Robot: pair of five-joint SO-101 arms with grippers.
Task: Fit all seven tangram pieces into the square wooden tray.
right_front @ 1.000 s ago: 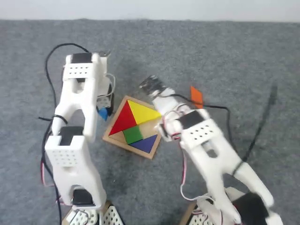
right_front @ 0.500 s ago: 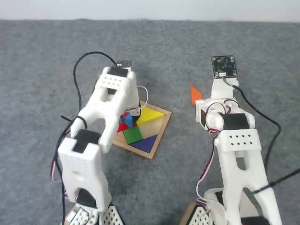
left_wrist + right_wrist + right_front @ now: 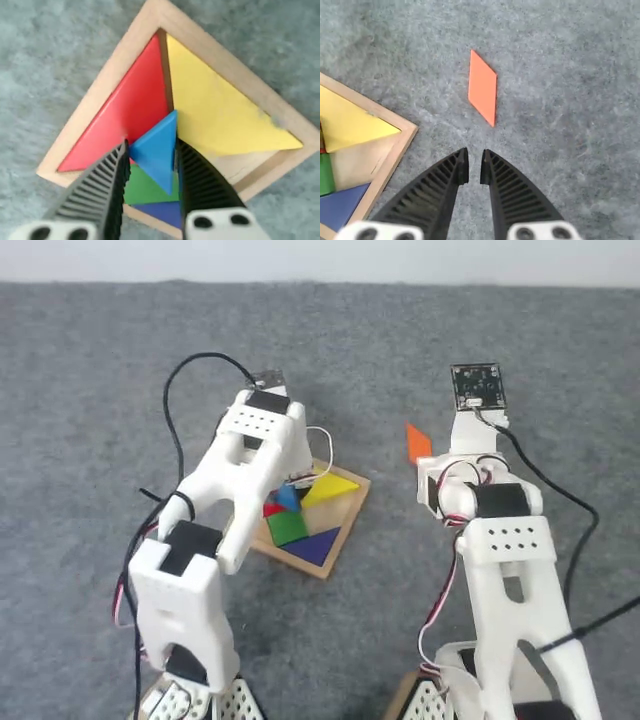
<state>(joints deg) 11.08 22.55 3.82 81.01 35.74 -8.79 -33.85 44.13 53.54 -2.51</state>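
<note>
The tray (image 3: 348, 528) is lying on the grey table, partly filled. The big yellow triangle (image 3: 215, 110) and red triangle (image 3: 135, 115) are sitting flat in it, and so are the dark blue triangle (image 3: 318, 543) and the green square (image 3: 286, 528). Bare wood is showing beside the yellow one, so gaps are waiting. The left gripper (image 3: 150, 145) is clamping the small blue triangle (image 3: 156, 152) above the tray's middle, not yet seated. The orange parallelogram (image 3: 482, 94) is lying on the table, well apart from the tray. The right gripper (image 3: 473, 165) is hovering near it with its fingers nearly together on nothing. I judge the task a little past halfway; I cannot place a seventh piece.
</note>
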